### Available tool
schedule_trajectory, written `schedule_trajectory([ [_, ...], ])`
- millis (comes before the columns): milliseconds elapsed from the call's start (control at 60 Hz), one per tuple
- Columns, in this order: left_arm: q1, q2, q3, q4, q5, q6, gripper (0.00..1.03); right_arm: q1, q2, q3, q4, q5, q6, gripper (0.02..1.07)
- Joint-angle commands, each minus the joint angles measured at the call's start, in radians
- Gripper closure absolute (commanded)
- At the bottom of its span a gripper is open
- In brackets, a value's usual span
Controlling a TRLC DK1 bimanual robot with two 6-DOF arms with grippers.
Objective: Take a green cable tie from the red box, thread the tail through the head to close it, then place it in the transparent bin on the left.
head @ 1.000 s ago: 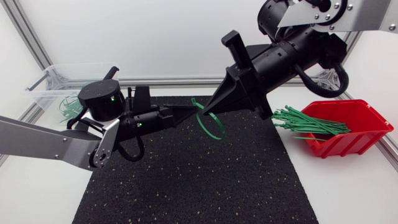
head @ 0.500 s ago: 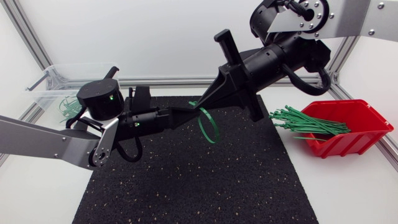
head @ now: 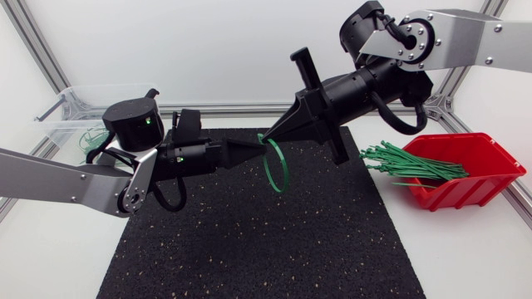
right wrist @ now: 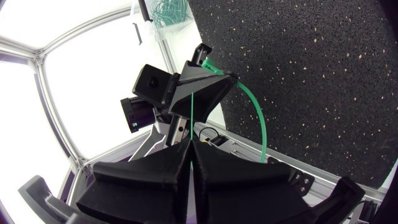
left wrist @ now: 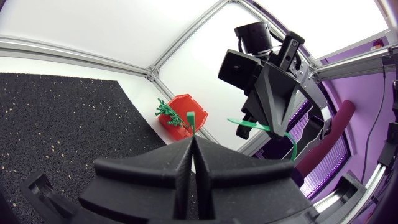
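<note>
Right now both pincers are meeting just above the middle of the head view, over the far part of the black mat [head: 249, 241]. The left gripper [head: 248, 150] is clenching one end of the green cable tie [head: 286, 173] and the right gripper [head: 269, 139] the other; each wrist view is showing a green strip pinched between closed fingers.

As I judge it, the risk is coming from how little strap each pincer is holding. A slight misalignment or sideways pull could be bending the tail past the head, or slipping it from one grip. Whether the tail is already passing through the head I cannot tell.

The tie is looking thin, springy and bright green, curving into a narrow oval loop hanging below the fingertips. More ties are poking from the red box [head: 482, 170] at the right; the transparent bin [head: 62, 116] is sitting at the upper left.
</note>
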Motion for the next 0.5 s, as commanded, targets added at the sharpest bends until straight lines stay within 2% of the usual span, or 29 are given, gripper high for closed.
schedule_trajectory([
  [0,0.006,0.013,0.023,-0.007,0.021,-0.018,1.00,-0.001,0.004,-0.023,0.027,0.015,0.053,1.02],
  [117,0.006,0.009,0.023,-0.012,0.028,-0.018,1.00,0.013,-0.036,-0.040,0.094,0.061,0.109,1.02],
  [183,0.006,0.009,0.023,-0.013,0.029,-0.018,1.00,0.022,-0.028,-0.033,0.041,0.052,0.125,1.02],
  [483,0.003,-0.030,0.029,-0.067,0.040,-0.018,1.00,0.016,-0.086,-0.060,0.018,0.032,0.229,1.02],
])
